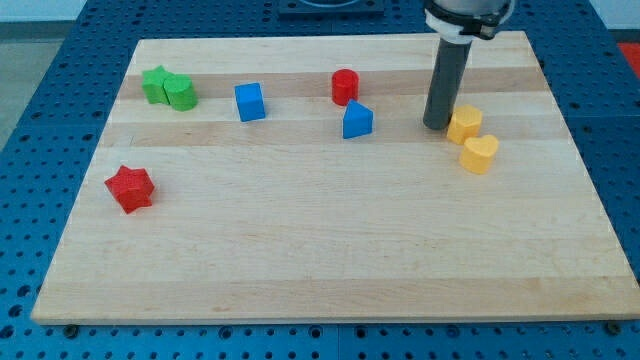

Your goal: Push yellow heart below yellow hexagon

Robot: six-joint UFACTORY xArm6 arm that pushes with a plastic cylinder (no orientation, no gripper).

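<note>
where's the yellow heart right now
The yellow heart sits at the view's right, just below and slightly right of the yellow hexagon, with my tip left of the hexagon.

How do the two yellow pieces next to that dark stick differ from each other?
The yellow hexagon has flat sides and corners; the yellow heart has rounded lobes narrowing to a point. The yellow hexagon lies nearer the view's top, right beside my tip; the yellow heart lies just below it, slightly to the view's right, farther from my tip. Both share the same yellow and similar size.
</note>
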